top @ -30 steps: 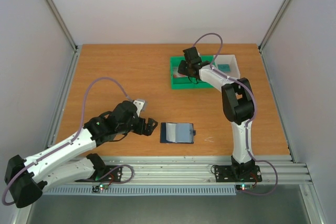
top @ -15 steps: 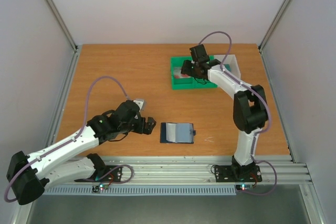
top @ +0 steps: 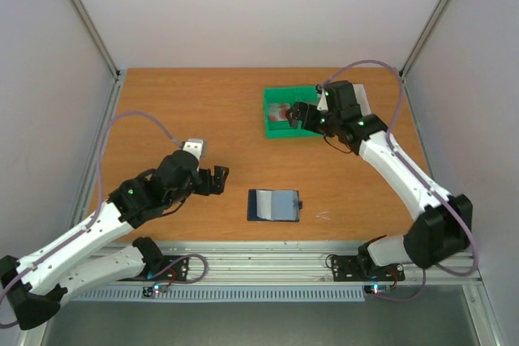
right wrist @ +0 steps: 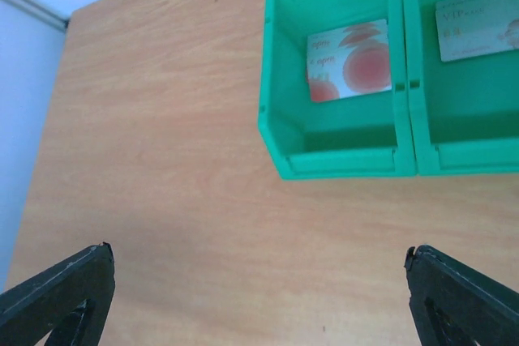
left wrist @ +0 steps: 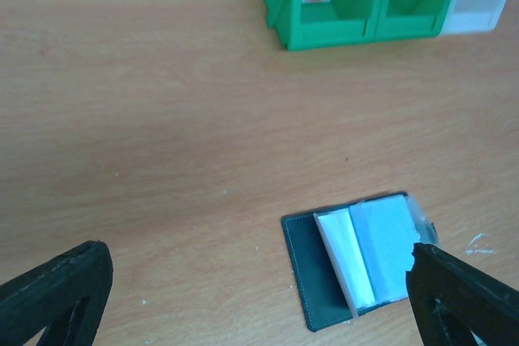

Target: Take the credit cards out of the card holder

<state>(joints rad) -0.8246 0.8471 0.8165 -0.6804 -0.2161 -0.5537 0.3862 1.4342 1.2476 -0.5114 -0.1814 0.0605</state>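
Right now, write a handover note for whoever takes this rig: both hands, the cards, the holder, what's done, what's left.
Left hand: open, empty, over the table left of the card holder.
Right hand: open, empty, at the green bins.
Card holder: lies open on the table, neither hand touching it.
Done: a red-and-white card lies in one green bin, a second card in the bin beside it.
Left: check the holder. A white layer on its pale panel may be another card; cannot tell.
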